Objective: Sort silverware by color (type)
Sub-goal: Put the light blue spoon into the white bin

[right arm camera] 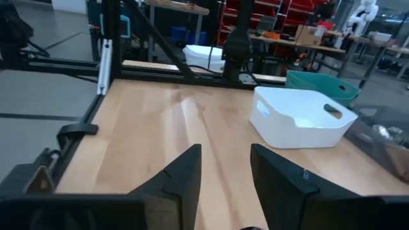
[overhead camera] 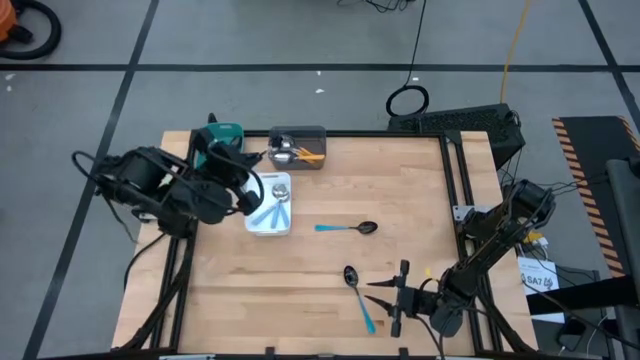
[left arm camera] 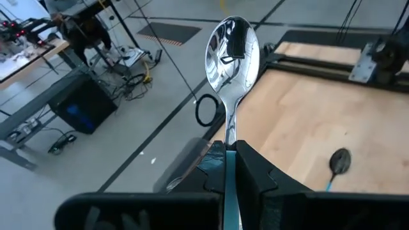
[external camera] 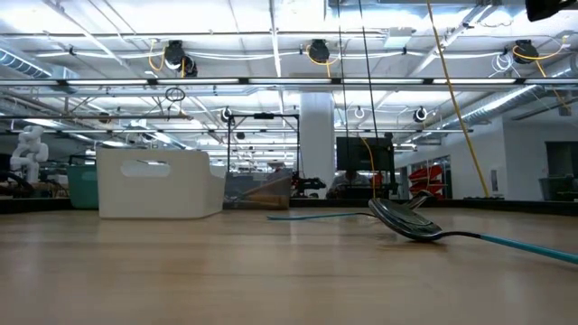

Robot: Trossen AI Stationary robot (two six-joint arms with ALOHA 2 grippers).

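My left gripper (left arm camera: pixel 229 153) is shut on a spoon (left arm camera: pixel 231 57) with a shiny silver bowl and a light-blue handle. In the high view my left gripper (overhead camera: pixel 256 188) hangs over the white tray (overhead camera: pixel 283 226), which holds blue-handled spoons. Two dark-bowled, blue-handled spoons lie flat on the table, one at mid-table (overhead camera: pixel 350 228) and one near the front (overhead camera: pixel 358 292). My right gripper (overhead camera: pixel 400 297) stands open just right of the front spoon, nothing between its fingers (right arm camera: pixel 223 172). My left gripper pinches the spoon's light-blue handle (left arm camera: pixel 228 167) between its two fingers (left arm camera: pixel 255 172), just behind the silver neck. The fingers lie along the handle. The spoon sticks out ahead of the fingertips, bowl foremost, lifted clear of table and trays.
A grey tray (overhead camera: pixel 300 135) with orange-handled spoons stands at the far edge, with a teal tray (overhead camera: pixel 222 132) to its left. Bare wood lies between the two loose spoons and to their right. Black frame rails (overhead camera: pixel 455 180) run along the table's right side.
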